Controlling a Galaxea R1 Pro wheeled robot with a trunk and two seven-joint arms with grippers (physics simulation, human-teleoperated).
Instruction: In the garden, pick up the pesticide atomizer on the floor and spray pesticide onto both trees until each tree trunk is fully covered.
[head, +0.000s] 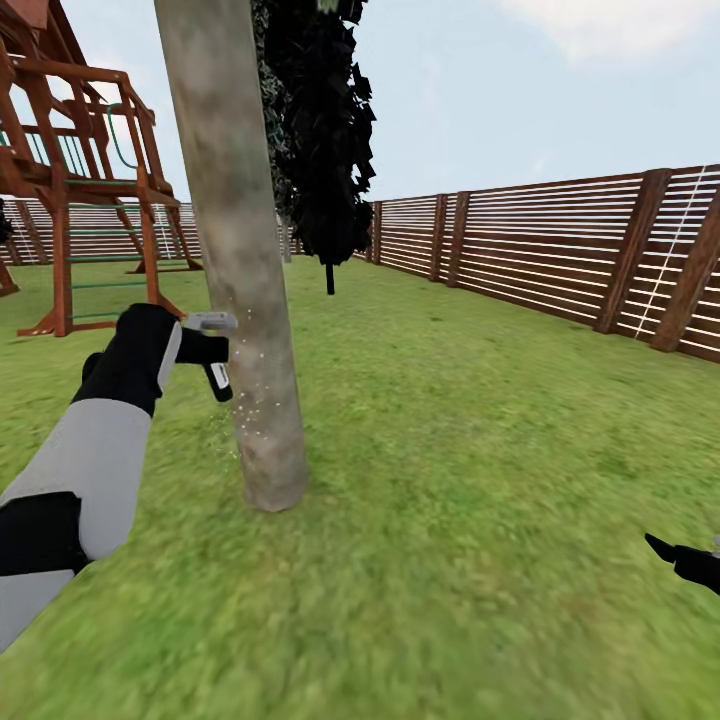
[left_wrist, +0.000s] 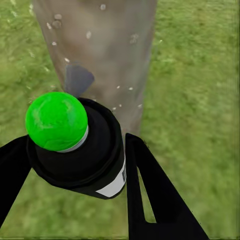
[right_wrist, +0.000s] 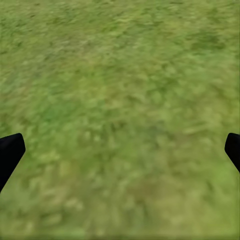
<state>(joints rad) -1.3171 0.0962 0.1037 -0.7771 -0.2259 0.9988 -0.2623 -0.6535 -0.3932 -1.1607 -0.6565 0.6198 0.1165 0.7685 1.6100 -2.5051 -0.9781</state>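
Wrist view shows atomizer (left_wrist: 75, 145) green-capped in left gripper (left_wrist: 70, 165), facing trunk (left_wrist: 100, 55).

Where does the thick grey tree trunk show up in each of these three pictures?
Head view: tree trunk rises left of centre, beside the left hand.
Left wrist view: trunk stands just beyond the held atomizer.
Right wrist view: not in it.
Shared landmark: the lawn.

The tree trunk (head: 245, 300) is rough, mottled grey-brown bark, matt and flecked with pale specks. The atomizer (left_wrist: 80, 150) looks like smooth black plastic with a glossy green cap. Brown slatted wood makes the fence (head: 560, 250); the lawn (head: 450, 520) is coarse grass.
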